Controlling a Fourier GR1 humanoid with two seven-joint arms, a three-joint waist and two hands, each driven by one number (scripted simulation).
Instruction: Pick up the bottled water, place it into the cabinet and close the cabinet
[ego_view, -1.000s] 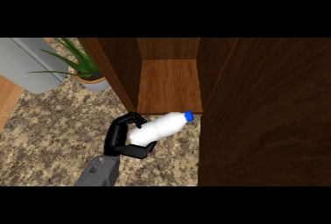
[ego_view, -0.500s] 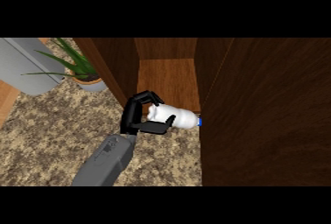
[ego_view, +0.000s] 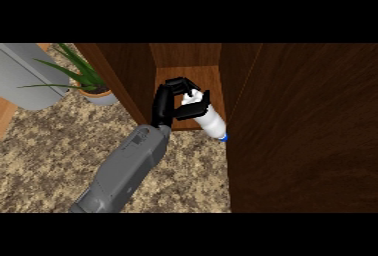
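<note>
Left hand (ego_view: 167, 102): curled round the bottled water (ego_view: 207, 120), fingers over the top of its body and thumb beneath, pinching it. The grey forearm rises from the view's lower left to the mouth of the cabinet (ego_view: 198, 75).
Other arm: the right hand shows nowhere in the head view.
Where the bottle is: at the front lip of the cabinet's wooden floor. Its base end, wrapped by the hand, lies within the opening, and its blue cap (ego_view: 224, 137) hangs out over the counter. Whether it touches the shelf cannot be told.
Long axis: a slant from upper left to lower right in the view, leaning well over and not upright.
Which way it points: cap toward the lower right, out of the cabinet and close to the door's edge, with the base leading inward.
Why held so: likely the left hand grips the base half so that end goes into the compartment first, leaving the cap end free.
Step in hand: placing, by my reading. The bottle is not yet released and sits only partly inside, so it would need to go deeper before the door can shut.
Door (ego_view: 310, 130): a broad dark wood panel filling the right of the view, standing open just beside the cap.
Counter (ego_view: 44, 165): speckled stone running up to the cabinet front.
Potted plant (ego_view: 83, 77): left of the cabinet wall, well apart from the hand.
Grey object (ego_view: 26, 80): at the far upper left; what it is I cannot tell.
</note>
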